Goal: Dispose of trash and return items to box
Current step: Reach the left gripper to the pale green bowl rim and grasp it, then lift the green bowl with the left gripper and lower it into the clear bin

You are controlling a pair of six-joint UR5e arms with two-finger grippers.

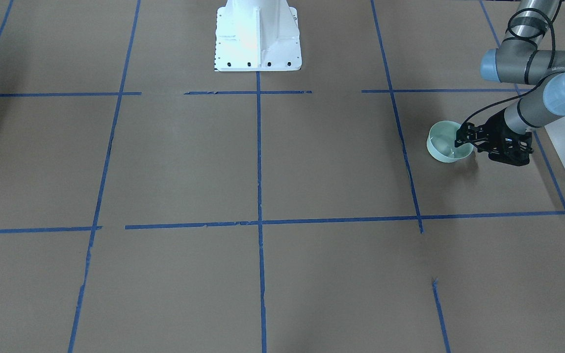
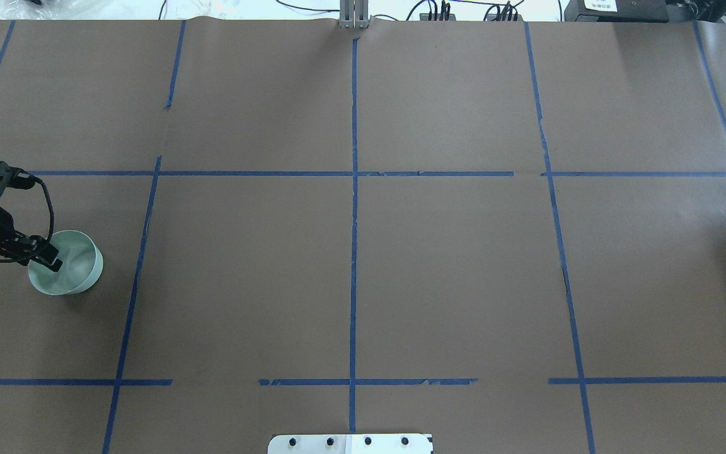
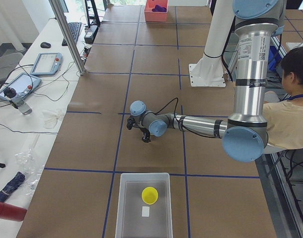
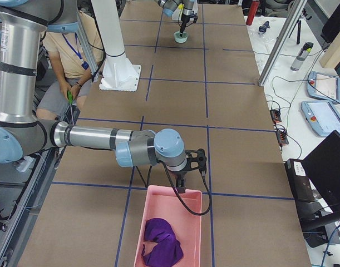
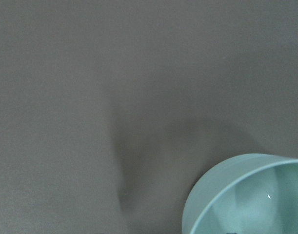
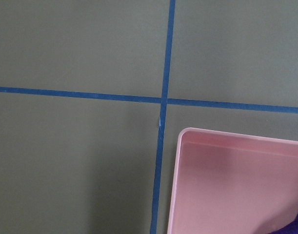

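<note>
Bowl [image 1: 442,147], pale mint green, round and glossy inside, stands upright on the brown paper toward the table's left end, near the frosted box [image 3: 120,203]. That box holds the yellow cup [image 3: 150,195] and a white slip [image 3: 146,211] too small for me to read. My left gripper [image 1: 460,142] straddles the bowl's rim, one finger inside; I cannot tell whether it is clamped. The right gripper [image 4: 181,186] hangs over the pink tray [image 4: 158,206] at the far right end, and its jaws are open.
</note>
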